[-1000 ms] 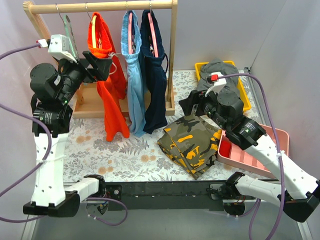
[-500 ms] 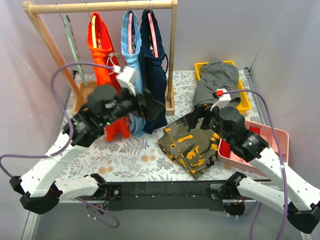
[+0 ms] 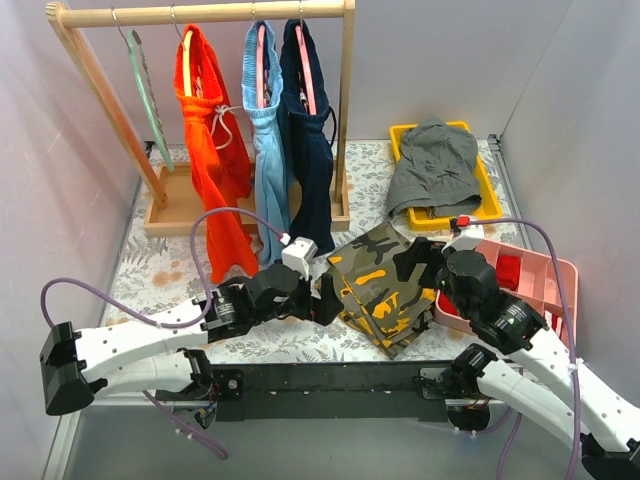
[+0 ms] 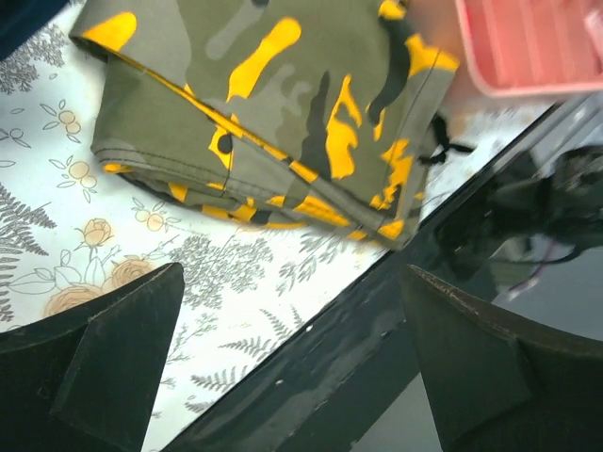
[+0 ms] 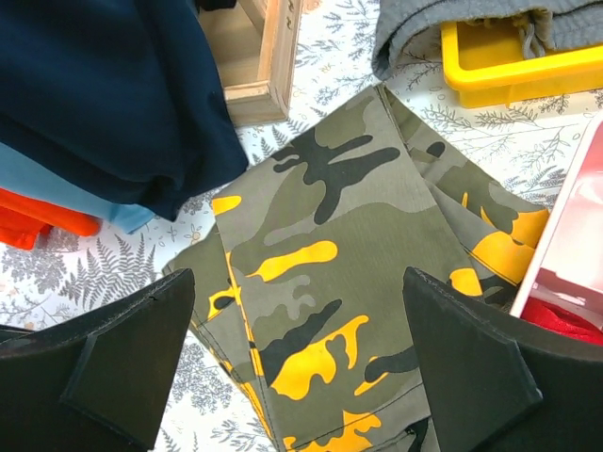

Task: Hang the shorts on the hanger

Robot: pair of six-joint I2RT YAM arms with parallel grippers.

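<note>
The orange-red shorts (image 3: 212,140) hang on the wooden rack, draped over the pale-yellow hanger (image 3: 186,58), whose edge shows at their top. A scrap of the shorts shows in the right wrist view (image 5: 33,221). My left gripper (image 3: 325,295) is low near the table's front edge, far from the shorts, open and empty; its wrist view (image 4: 292,358) shows the floral cloth and black rail between the fingers. My right gripper (image 3: 415,262) is open and empty well above the camouflage shorts (image 5: 349,264).
A mint-green hanger (image 3: 140,80), light-blue shorts (image 3: 268,150) and navy shorts (image 3: 310,150) also hang on the rack (image 3: 200,14). Camouflage shorts (image 3: 385,285) lie at centre front. Grey shorts (image 3: 435,160) fill a yellow tray (image 3: 487,190). A pink tray (image 3: 545,290) is at right.
My left arm has swung down from the rack to the table's front, away from the orange-red shorts. My right arm has drawn back toward the near edge.
</note>
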